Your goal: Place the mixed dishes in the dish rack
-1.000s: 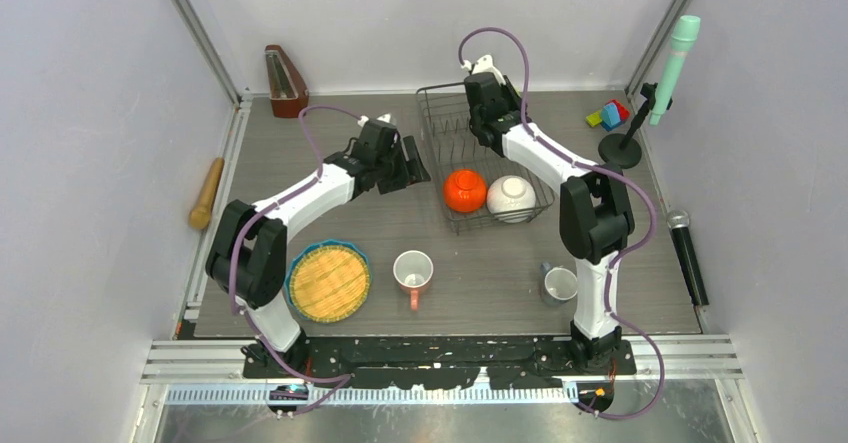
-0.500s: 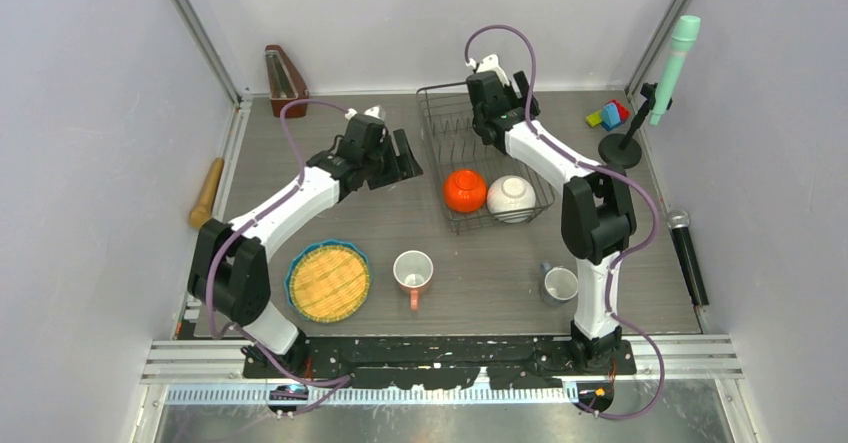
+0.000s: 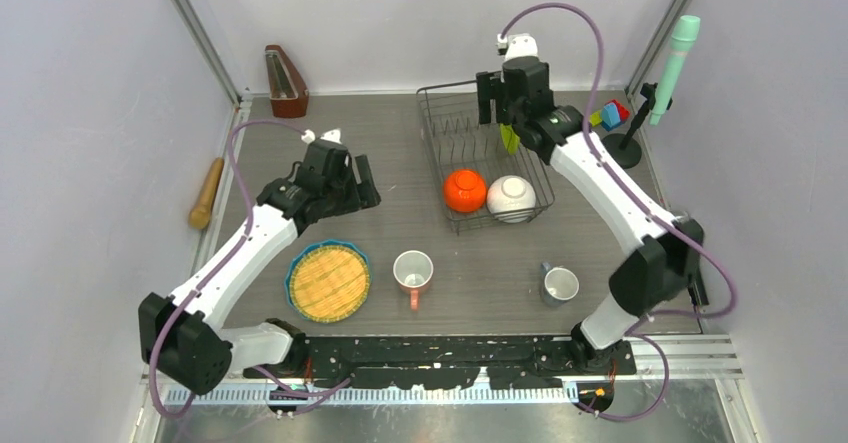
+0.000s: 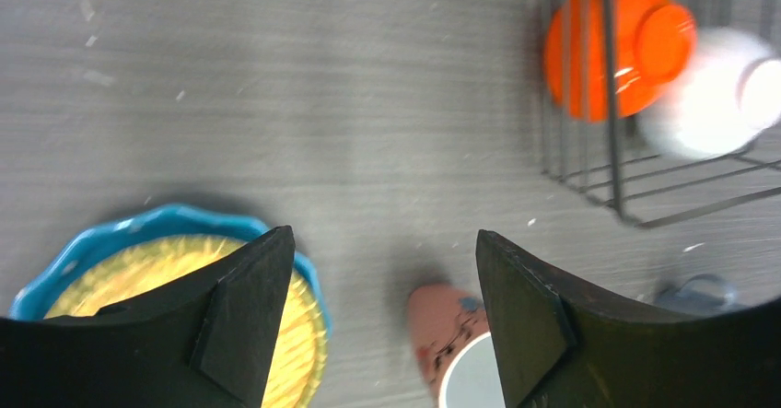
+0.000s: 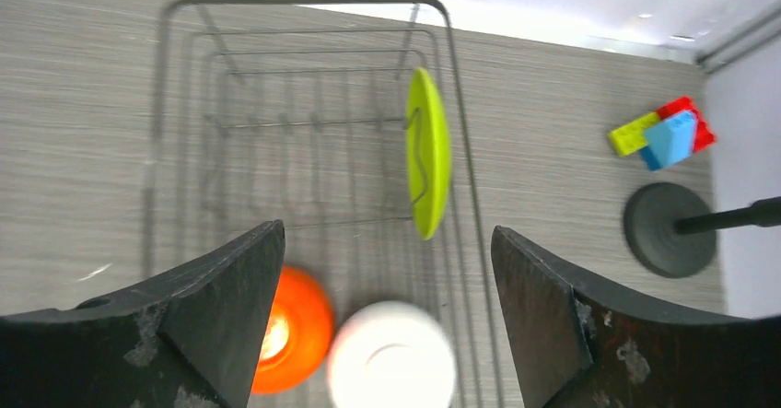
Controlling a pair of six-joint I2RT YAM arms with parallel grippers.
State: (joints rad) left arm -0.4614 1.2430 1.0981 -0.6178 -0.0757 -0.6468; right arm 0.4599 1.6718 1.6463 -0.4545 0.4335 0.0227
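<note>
The lime-green plate [image 5: 428, 150] stands on edge in the prongs of the dish rack [image 5: 304, 3], so it needs no holding. The right gripper [image 5: 387, 233] hangs above it, spread wide and empty. Left gripper [image 4: 384, 235], also spread and empty, hovers by the blue-rimmed plate [image 4: 120, 238], probably next up. The arm hides most of that green plate in the top view, but the right wrist cam shows it whole.

The wooden rolling pin [image 3: 206, 193] lies off the grey table [image 3: 390, 133] at 9 o'clock. The brown metronome [image 3: 285, 81] stands at 11 o'clock. Coloured blocks [image 3: 609, 115] sit at 2 o'clock, just beside a round-based stand [image 3: 619, 149] carrying a green microphone [image 3: 676, 63]. A black microphone [image 3: 688, 253] lies at 4 o'clock.
</note>
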